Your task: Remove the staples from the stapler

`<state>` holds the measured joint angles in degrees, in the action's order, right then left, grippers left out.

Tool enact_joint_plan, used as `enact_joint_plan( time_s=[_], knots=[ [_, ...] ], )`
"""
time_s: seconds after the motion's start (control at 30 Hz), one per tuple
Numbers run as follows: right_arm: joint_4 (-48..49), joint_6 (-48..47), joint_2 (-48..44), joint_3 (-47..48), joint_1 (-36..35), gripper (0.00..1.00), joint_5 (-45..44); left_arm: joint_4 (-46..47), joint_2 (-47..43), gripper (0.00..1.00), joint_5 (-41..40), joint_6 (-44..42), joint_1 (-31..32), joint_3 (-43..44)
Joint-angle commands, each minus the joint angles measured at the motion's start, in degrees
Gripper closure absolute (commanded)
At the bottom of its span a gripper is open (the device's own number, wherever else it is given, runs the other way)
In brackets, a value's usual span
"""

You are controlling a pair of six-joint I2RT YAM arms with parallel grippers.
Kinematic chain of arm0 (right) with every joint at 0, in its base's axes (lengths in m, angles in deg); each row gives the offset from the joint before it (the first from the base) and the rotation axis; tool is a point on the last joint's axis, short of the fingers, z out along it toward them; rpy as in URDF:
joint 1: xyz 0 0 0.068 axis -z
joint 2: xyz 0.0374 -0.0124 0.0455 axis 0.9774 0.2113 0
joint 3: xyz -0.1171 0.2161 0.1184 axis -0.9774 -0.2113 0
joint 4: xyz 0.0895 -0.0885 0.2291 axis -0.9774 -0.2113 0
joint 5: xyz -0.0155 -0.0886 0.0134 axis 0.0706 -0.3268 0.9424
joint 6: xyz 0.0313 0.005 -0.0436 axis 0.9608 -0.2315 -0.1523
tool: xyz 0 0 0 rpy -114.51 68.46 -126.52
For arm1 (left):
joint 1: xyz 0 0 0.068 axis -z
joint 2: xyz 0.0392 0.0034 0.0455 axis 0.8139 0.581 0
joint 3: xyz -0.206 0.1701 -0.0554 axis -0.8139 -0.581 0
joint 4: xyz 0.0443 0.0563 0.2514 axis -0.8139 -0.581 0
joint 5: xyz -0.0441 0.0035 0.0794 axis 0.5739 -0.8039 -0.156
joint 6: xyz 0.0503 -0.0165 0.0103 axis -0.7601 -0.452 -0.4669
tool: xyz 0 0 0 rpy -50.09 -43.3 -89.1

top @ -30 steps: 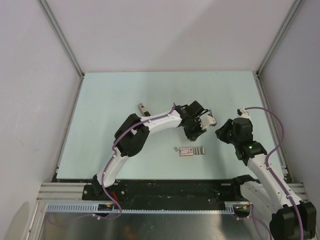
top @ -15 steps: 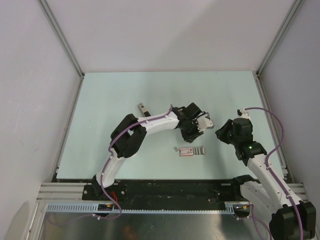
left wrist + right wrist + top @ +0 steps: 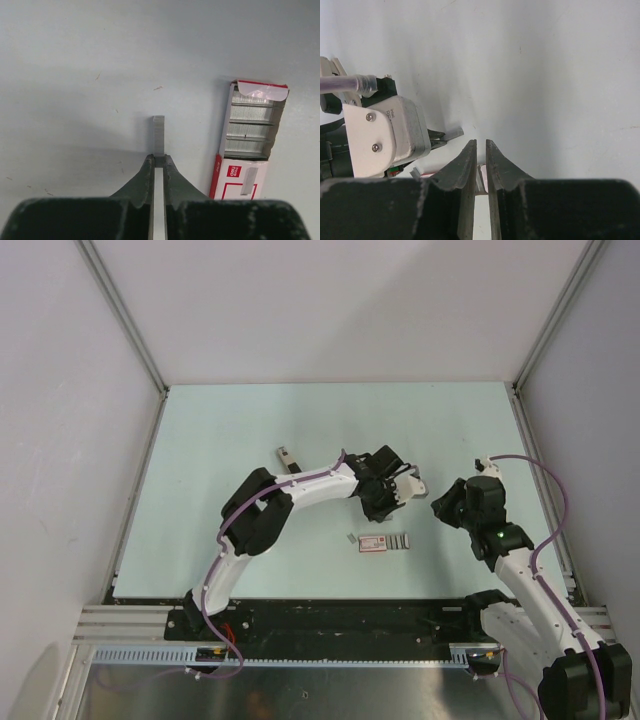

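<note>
Left gripper (image 3: 158, 159) pinches the staples (image 3: 158, 131), seemingly already out of the stapler; right gripper (image 3: 481, 150) is closed, empty. Next, probably: release them beside the box (image 3: 248, 150).

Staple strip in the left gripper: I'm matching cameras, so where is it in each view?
Top external: tiny grey staple strip at the left gripper tip, right of centre.
Left wrist: strip dead centre, just beyond the closed jaws.
Right wrist: strip left of centre, poking from the left gripper.
Shared landmark: the left gripper.
</note>
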<state>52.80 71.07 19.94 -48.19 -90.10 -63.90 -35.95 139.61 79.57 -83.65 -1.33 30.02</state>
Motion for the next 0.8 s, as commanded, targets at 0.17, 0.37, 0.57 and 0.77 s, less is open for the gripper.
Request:
enact_joint_plan(
  time_s=[0.17,0.37,0.57,0.77],
  knots=[
    [1.7,-1.1,-1.4,0.5,1.0,0.83,2.9,-4.2,-4.4,1.0,-5.7,-7.2,0.2,-2.5],
    [2.1,-0.8,-1.3,2.5,4.2,0.82,8.6,-4.1,-16.8,1.0,-12.7,-16.8,-0.8,-5.5],
    [1.9,-0.4,-0.3,5.3,6.1,0.81,12.8,-4.1,-25.9,1.0,-14.6,-21.0,-0.9,-8.1],
    [8.7,-0.9,1.6,7.0,6.4,0.7,28.3,-1.9,-35.9,1.0,-13.4,-26.2,0.5,-13.3]
  ],
)
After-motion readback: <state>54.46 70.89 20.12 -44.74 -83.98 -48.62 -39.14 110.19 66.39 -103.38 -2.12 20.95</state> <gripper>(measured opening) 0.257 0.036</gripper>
